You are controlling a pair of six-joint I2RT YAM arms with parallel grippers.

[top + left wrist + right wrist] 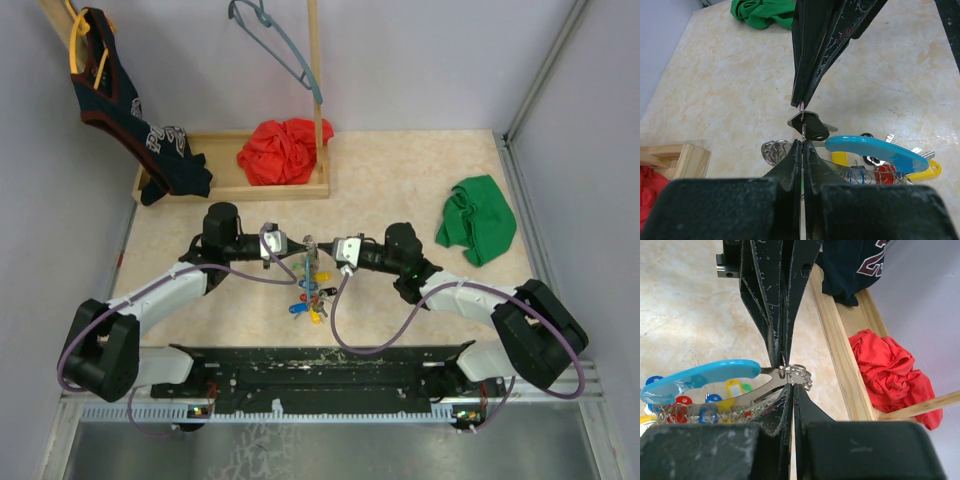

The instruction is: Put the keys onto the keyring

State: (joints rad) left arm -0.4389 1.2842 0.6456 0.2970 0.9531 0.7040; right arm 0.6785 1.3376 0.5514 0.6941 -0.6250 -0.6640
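Beige marbled tabletop (400,190) boxed in by pale lilac walls, with a red cloth (283,150) on a wooden tray (225,190) and a green cloth (478,218) to the right. Mid-table, left gripper (802,145) and right gripper (791,390) meet tip to tip, both finger pairs pressed together at the keyring (870,150), the keys (310,300) bunched beneath. Hard to make out which thin wire loop each pinches; keys partly hidden behind the ring's light-blue section.
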